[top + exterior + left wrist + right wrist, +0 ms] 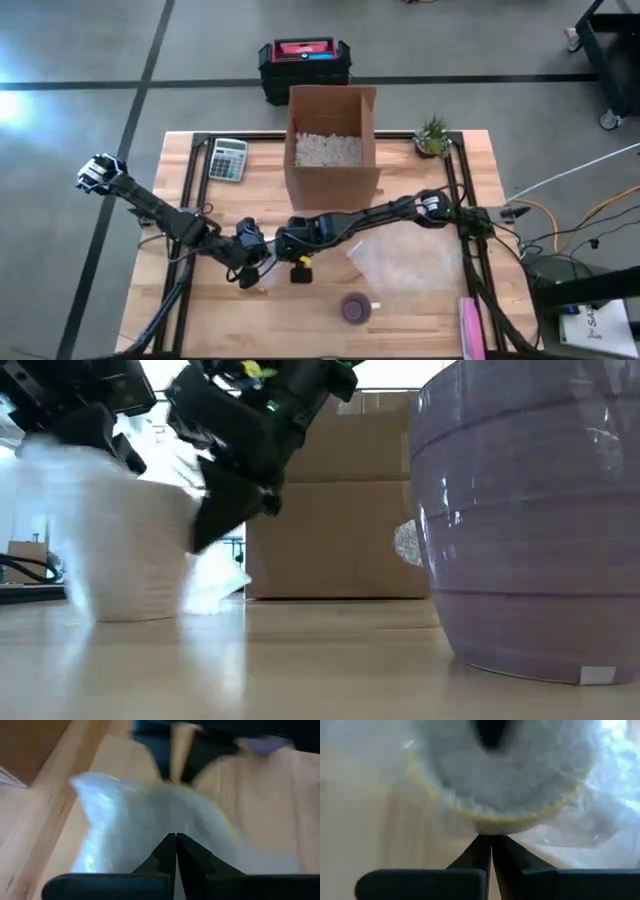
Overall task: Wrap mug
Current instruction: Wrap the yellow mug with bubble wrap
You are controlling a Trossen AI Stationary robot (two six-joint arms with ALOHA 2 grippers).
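Observation:
A mug with a yellowish rim (pixel 505 780) is covered in clear bubble wrap (pixel 145 820) and lies on the table's near left part, showing as a white bundle (pixel 120 550) in the low view. My left gripper (pixel 250 272) and my right gripper (pixel 296 252) stand on either side of it, both shut on the wrap. From above the grippers hide most of the bundle (pixel 270 276). A purple mug (pixel 355 308) stands upright alone near the front edge. My left gripper (pixel 176 840) pinches the bubble wrap (pixel 170 827) between its two fingers at the bundle's left side; how many layers cannot be told. The bundle rests on the table. My right gripper (pixel 490 840) pinches the wrap just under the mug's round rim (pixel 492 822), coming from the table's right side. The wrap there is bunched.
An open cardboard box (pixel 332 150) with white packing fill stands at the back centre. A spare sheet of bubble wrap (pixel 405 262) lies right of the grippers. A calculator (pixel 228 158) and a small plant (pixel 433 137) are at the back, a pink object (pixel 472 328) near the front right.

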